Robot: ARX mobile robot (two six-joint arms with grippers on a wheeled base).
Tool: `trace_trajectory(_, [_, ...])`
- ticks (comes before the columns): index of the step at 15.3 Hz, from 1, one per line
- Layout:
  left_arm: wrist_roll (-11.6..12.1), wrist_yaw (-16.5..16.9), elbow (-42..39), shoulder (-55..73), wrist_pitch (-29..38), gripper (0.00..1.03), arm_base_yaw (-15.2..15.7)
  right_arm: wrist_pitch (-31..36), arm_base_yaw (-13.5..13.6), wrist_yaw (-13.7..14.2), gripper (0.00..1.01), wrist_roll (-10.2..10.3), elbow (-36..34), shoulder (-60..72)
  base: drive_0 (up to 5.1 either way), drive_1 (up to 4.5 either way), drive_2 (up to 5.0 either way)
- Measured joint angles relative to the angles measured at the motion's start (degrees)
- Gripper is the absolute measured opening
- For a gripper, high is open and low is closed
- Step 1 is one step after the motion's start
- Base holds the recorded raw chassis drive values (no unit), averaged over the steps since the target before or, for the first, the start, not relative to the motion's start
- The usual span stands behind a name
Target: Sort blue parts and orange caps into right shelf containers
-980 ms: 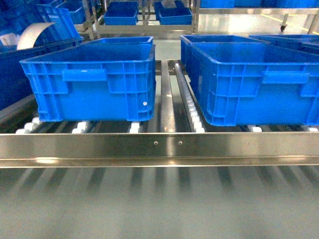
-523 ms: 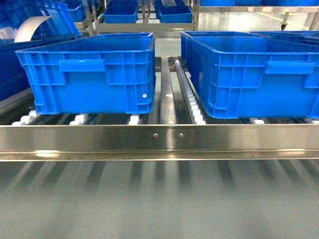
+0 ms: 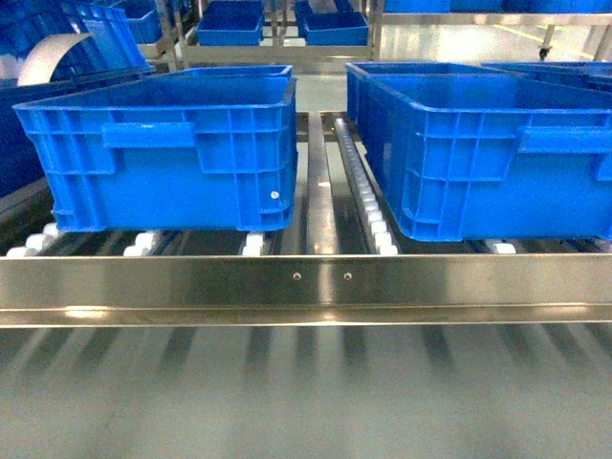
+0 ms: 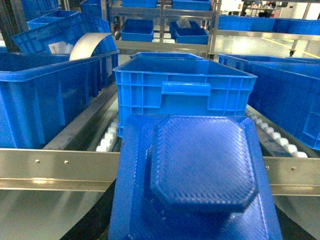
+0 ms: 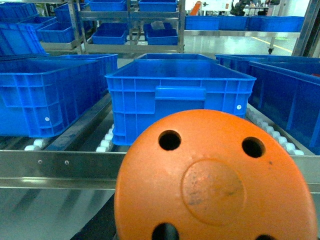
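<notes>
Carrying seems the step in hand: each wrist view is filled by a piece sitting right up against the camera. On the left wrist view a blue part [image 4: 200,180], a textured octagonal boss on a flat plate, blocks the lower half; on the right wrist view an orange cap [image 5: 215,180], domed with round holes and a central disc, does the same. Neither view shows fingers, so I cannot tell how wide either gripper stands, but each most likely grips its piece; the head view shows no arm at all.

Ahead of the blue part, beyond the shelf [image 4: 50,167] rail, stands 1 container [image 4: 185,85], open-topped. Ahead of the orange cap, past the same rail [image 5: 60,167], stands another container [image 5: 175,92].

The head view shows 2 crates [image 3: 167,158] [image 3: 488,158] side by side on rollers behind the rail.

Next, in my judgement, each arm must rise above a crate rim, reach forward over the opening, then let go
</notes>
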Motion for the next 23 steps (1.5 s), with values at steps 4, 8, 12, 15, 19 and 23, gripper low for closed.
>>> trace_trajectory(4, [0.0, 0.0, 0.0, 0.0, 0.0, 0.41, 0.0, 0.1, 0.0, 0.0, 0.43, 0.0, 0.0, 0.0, 0.0, 0.0, 0.0])
trace_trajectory(8, [0.0, 0.0, 0.0, 0.0, 0.0, 0.41, 0.0, 0.0, 0.0, 0.0, 0.43, 0.0, 0.0, 0.0, 0.0, 0.0, 0.0])
trace_trajectory(12, [0.0, -0.1, 0.0, 0.0, 0.0, 0.41, 0.0, 0.2, 0.0, 0.0, 0.43, 0.0, 0.0, 0.0, 0.0, 0.0, 0.0])
trace_trajectory(15, [0.0, 0.0, 0.0, 0.0, 0.0, 0.41, 0.0, -0.1, 0.0, 0.0, 0.43, 0.0, 0.0, 0.0, 0.0, 0.0, 0.0])
trace_trajectory(19, [0.0, 0.0, 0.0, 0.0, 0.0, 0.41, 0.0, 0.0, 0.0, 0.0, 0.43, 0.0, 0.0, 0.0, 0.0, 0.0, 0.0])
trace_trajectory(23, [0.0, 0.0, 0.0, 0.0, 0.0, 0.41, 0.0, 0.0, 0.0, 0.0, 0.43, 0.0, 0.0, 0.0, 0.0, 0.0, 0.0])
